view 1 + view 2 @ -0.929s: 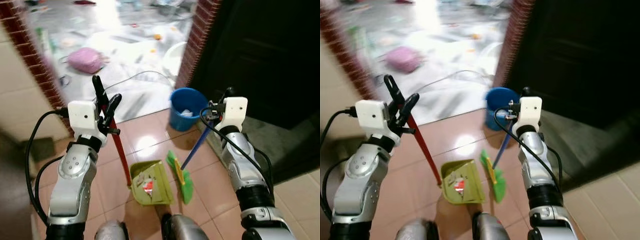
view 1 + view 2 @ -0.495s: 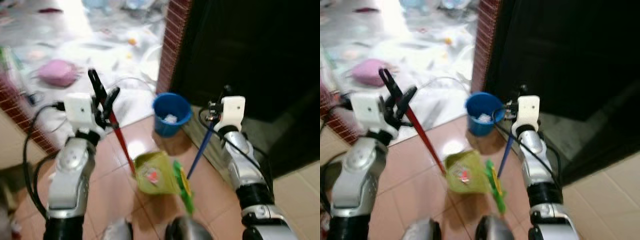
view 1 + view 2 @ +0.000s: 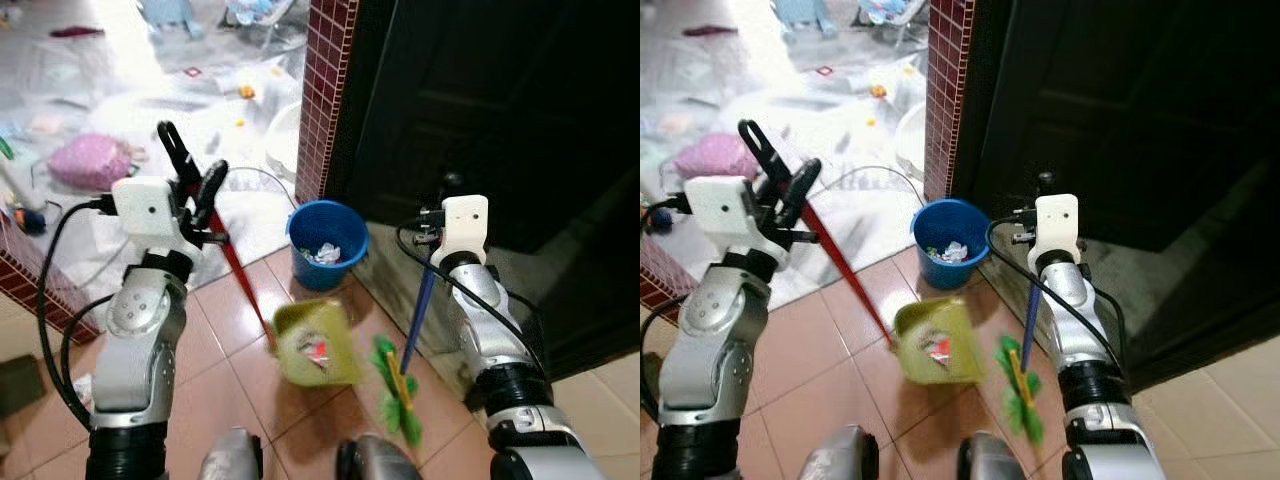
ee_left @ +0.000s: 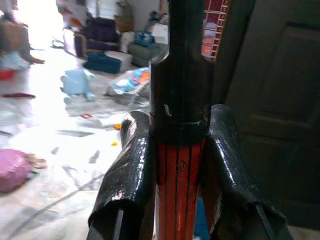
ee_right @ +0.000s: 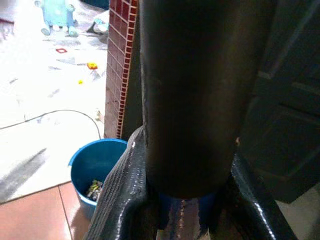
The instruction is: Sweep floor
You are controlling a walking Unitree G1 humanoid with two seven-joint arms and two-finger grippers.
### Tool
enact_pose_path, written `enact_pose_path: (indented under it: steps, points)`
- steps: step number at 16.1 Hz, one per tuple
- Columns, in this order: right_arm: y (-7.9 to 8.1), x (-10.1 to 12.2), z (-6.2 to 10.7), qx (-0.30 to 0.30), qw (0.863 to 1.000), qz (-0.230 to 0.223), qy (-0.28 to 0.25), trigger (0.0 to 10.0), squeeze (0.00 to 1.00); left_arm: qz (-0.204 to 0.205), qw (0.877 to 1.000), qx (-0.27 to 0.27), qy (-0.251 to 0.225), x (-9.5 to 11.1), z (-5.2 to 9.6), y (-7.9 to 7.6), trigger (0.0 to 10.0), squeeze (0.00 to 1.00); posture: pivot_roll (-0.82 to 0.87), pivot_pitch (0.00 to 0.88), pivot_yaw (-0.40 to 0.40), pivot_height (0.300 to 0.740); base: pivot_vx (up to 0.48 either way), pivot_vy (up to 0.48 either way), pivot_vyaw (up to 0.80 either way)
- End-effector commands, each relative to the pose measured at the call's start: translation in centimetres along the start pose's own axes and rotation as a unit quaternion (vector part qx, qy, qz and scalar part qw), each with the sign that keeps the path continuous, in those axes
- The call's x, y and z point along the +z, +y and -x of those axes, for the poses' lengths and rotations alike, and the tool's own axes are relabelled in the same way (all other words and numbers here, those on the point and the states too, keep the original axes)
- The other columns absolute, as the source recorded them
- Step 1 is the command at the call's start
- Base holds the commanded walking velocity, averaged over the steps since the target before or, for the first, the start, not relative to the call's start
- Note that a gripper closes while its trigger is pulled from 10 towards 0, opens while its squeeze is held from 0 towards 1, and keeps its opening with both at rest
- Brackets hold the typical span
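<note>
While left claw (image 4: 177, 195) clamps red dustpan handle (image 4: 177, 190), right claw (image 5: 187, 200) clamps blue broom handle (image 5: 182, 212).

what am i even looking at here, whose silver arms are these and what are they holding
They belong to a humanoid robot sweeping a floor. The two wide pictures come from cameras in its head, looking down; the two close-ups come from cameras on its wrists. The left claw grips the red handle of a green dustpan with scraps in it. The right claw grips the blue handle of a green broom. On the tiled floor ahead stands a blue bucket holding some rubbish, beside a red brick pillar and a dark door.
</note>
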State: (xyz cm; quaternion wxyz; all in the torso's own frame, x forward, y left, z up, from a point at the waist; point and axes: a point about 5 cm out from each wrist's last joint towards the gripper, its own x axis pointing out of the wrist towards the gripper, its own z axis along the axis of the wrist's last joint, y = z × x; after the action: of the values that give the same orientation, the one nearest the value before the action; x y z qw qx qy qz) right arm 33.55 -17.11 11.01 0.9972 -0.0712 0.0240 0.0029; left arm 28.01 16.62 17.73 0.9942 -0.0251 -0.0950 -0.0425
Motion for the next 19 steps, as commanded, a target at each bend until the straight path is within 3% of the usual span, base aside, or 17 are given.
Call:
enact_pose_path:
  steps: [1,5,10,15,19]
  points:
    - [-1.0,-0.3,0.1,-0.015,1.000,0.002,0.004,10.0,0.00,-0.014,0.999,0.012,-0.040,1.6,-0.1,0.3,10.0,0.00,-0.01,0.089,-0.056,0.740,0.000,0.000,0.00]
    - [-0.9,-0.5,0.0,-0.012,1.000,0.007,0.008,10.0,0.00,-0.028,0.993,0.071,-0.090,3.9,-0.3,2.1,10.0,0.00,-0.01,0.088,-0.057,0.740,0.000,0.000,0.00]
    - [-0.6,-0.6,-0.2,-0.005,1.000,0.011,0.009,10.0,0.00,-0.078,0.977,0.131,-0.151,7.5,-1.4,4.4,10.0,0.00,0.00,0.082,-0.061,0.740,0.000,0.000,0.00]
    - [-0.5,-0.7,-0.2,-0.002,1.000,0.011,0.008,10.0,0.00,-0.074,0.971,0.133,-0.184,9.5,-2.8,4.7,10.0,0.00,-0.01,0.081,-0.059,0.740,0.000,0.000,0.00]
    - [-0.3,-0.6,-0.2,0.000,1.000,0.011,0.006,10.0,0.00,-0.066,0.961,0.145,-0.225,11.6,-3.9,4.7,10.0,0.00,-0.01,0.085,-0.059,0.740,0.294,0.000,0.00]
